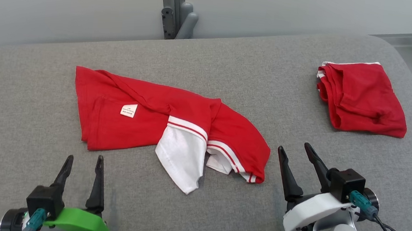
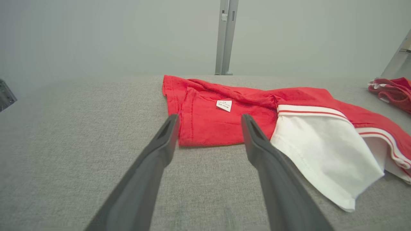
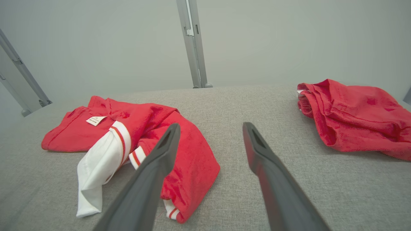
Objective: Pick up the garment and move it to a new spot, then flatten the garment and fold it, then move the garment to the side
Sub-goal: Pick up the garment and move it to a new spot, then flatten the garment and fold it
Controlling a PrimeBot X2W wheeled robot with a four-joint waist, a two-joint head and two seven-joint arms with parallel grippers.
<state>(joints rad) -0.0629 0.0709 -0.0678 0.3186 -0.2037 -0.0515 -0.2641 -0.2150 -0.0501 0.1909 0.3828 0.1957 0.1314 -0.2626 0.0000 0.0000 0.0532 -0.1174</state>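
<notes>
The red shirt (image 1: 143, 124) lies straight in front of the grey metal post (image 1: 175, 9), out on the grey upholstered surface (image 1: 234, 68) and well short of the post's foot. It is neither flat nor folded. The body is doubled over on itself, with the white care label (image 1: 129, 110) facing up a little to the left of the post. A white sleeve (image 1: 180, 158) with a red-striped cuff spills toward the robot, almost in line with the post. A loose heap like this looks like a garment set down at its new spot and not yet spread, so I judge flattening to be the step in hand.

The left gripper (image 1: 85, 157) hovers left of the post and farther from it than the shirt, its two dark fingers spread wide with nothing between them. In the left wrist view they frame the shirt's near hem without touching it. The right gripper (image 1: 294, 146) stands right of the post, just beside the shirt's right-hand bulge, with its jaws likewise apart and empty. Waiting one on each side would suit taking two edges and drawing the cloth outward.

A folded red garment (image 1: 364, 99) sits far to the right of the post, well apart from the shirt. It is probably a finished piece set aside so the middle is free.
</notes>
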